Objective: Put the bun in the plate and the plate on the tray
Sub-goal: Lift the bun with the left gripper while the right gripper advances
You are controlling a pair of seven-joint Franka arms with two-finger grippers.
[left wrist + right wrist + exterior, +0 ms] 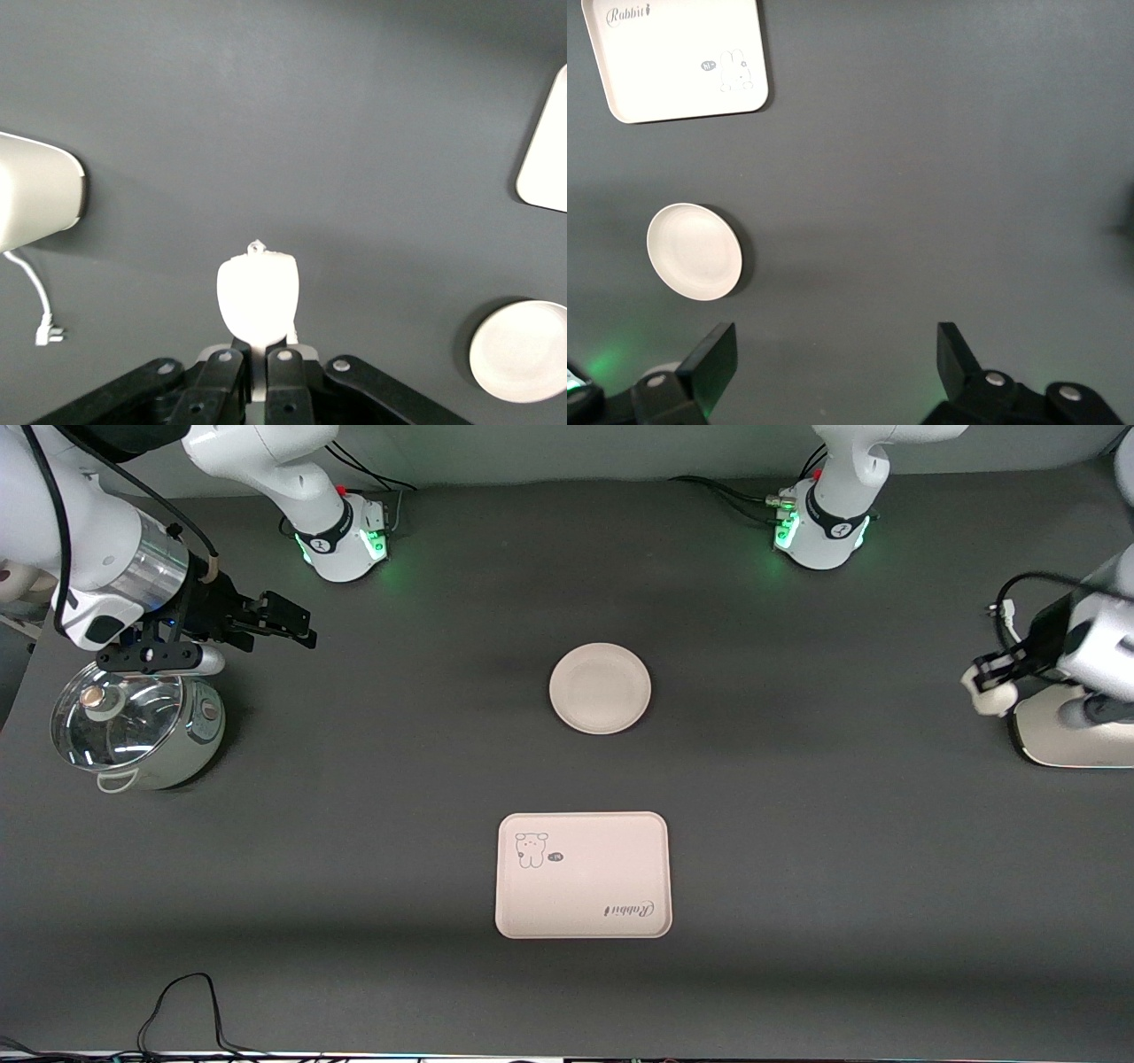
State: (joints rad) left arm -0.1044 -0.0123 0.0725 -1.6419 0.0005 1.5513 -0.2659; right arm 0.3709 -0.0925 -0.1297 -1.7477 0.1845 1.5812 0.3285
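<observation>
My left gripper (982, 684) is shut on the white oval bun (990, 696) and holds it in the air at the left arm's end of the table, beside a white appliance; the bun shows between the fingers in the left wrist view (258, 299). The round cream plate (600, 688) lies empty at the table's middle. The cream-pink tray (583, 875) with the rabbit drawing lies nearer the front camera than the plate, also empty. My right gripper (282, 622) is open and empty, up at the right arm's end beside the pot.
A pale green pot with a glass lid (133, 728) stands at the right arm's end. A white appliance (1067, 731) stands at the left arm's end, with a white cord and plug (42, 310). A black cable (182, 1010) lies at the table's near edge.
</observation>
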